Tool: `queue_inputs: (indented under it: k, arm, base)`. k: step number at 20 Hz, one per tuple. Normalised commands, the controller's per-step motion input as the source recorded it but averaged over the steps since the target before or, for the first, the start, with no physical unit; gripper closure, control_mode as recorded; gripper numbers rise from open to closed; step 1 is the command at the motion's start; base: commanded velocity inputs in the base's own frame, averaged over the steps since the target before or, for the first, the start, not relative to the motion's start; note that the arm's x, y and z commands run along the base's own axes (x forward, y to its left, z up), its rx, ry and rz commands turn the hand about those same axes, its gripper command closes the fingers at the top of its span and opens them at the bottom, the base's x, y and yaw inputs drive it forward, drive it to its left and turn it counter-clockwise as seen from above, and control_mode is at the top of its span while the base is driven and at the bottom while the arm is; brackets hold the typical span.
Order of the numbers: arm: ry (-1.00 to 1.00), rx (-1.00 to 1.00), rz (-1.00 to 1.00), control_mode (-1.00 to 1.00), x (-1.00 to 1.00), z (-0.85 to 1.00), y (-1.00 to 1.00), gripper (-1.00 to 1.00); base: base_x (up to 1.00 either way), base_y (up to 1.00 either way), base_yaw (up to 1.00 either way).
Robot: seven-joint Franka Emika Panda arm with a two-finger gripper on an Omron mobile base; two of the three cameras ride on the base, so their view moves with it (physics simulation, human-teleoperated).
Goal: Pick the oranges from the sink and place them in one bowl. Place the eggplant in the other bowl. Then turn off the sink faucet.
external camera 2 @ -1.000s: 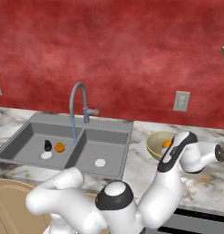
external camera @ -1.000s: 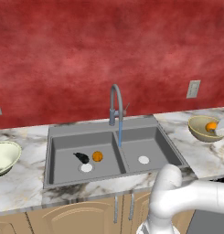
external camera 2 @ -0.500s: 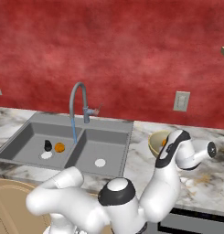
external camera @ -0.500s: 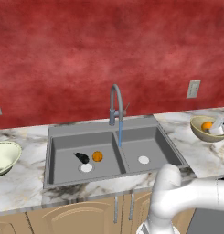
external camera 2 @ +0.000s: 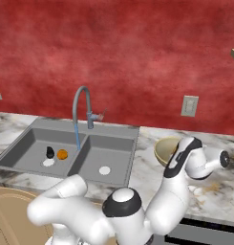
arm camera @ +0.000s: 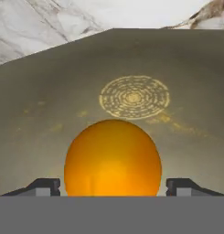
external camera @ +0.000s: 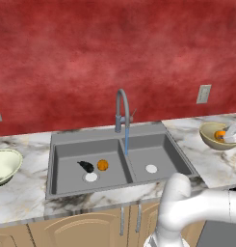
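One orange rests inside the tan bowl, between the fingertips of my gripper. The jaws stand open with a thin gap on each side of the fruit. From the left base view, the gripper reaches into the tan bowl on the right counter, next to that orange. A second orange and the dark eggplant lie in the left basin of the sink. The cream-white bowl sits on the left counter. A blue stream runs from the faucet.
My white arm crosses in front of the tan bowl in the right base view. White drains mark each basin. The red wall with an outlet backs the marble counter.
The hand has shifted slightly over the tan bowl and its fingers have spread off the orange. The orange and eggplant in the sink have not moved.
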Motion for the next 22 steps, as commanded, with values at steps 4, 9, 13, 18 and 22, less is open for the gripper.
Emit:
queue_inputs:
  k: [4,9,13,18,22]
  arm:
    - [-0.20,0.00,0.00,-1.00,-0.26,0.26,-0.01,-1.00]
    - [-0.29,0.00,-0.01,-1.00,-0.31,0.39,0.00,-1.00]
    - [-0.33,-0.02,-0.01,-1.00,-0.43,0.59,0.18,-1.00]
    - [-0.25,-0.18,0.00,-1.00,-0.50,0.64,0.46,-1.00]
    - [-0.08,-0.32,0.00,-1.00,-0.42,0.42,0.56,-1.00]
  base:
    - [0.00,0.00,0.00]
    - [0.00,0.00,0.00]
    - [0.00,0.00,0.00]
    - [0.00,0.00,0.00]
    - [0.00,0.00,0.00]
